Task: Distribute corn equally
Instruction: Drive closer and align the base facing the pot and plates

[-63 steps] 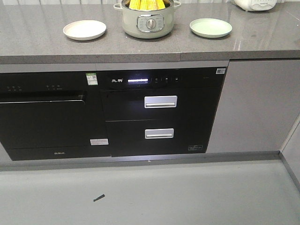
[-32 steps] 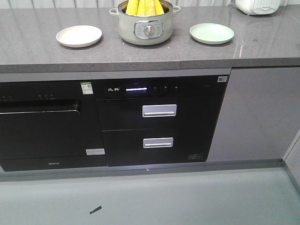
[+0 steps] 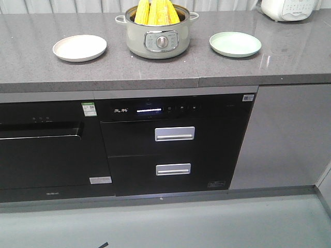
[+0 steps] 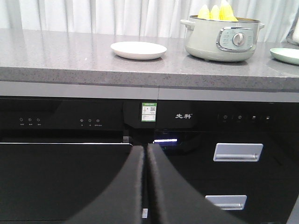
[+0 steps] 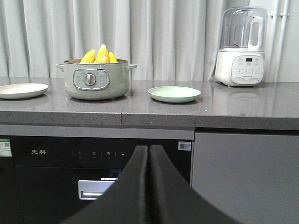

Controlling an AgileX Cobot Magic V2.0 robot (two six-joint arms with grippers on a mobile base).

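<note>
Corn (image 3: 156, 12) stands in the electric pot (image 3: 158, 41) on the desk (image 3: 155, 72), with the cream plate (image 3: 79, 47) to the pot's left and the green plate (image 3: 235, 44) to its right, both apart from it. Below the pot, the black cabinet front (image 3: 170, 150) bears white Chinese characters (image 3: 120, 110) and a green sticker (image 3: 89, 110). The left end effector (image 4: 145, 186) and right end effector (image 5: 148, 186) are each pressed together, holding nothing.

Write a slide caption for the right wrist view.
Shut right gripper faces the counter: corn standing in a pot, green plate beside it.

Grey speckled counter (image 3: 155, 72) across the far side; beneath it, a black glass-fronted appliance (image 3: 46, 155) left, a black two-drawer unit (image 3: 173, 178) with lit display centre, a plain grey cabinet door (image 3: 284, 134) right; grey floor (image 3: 207, 222) near; pale curtains (image 5: 163, 37) behind.
</note>
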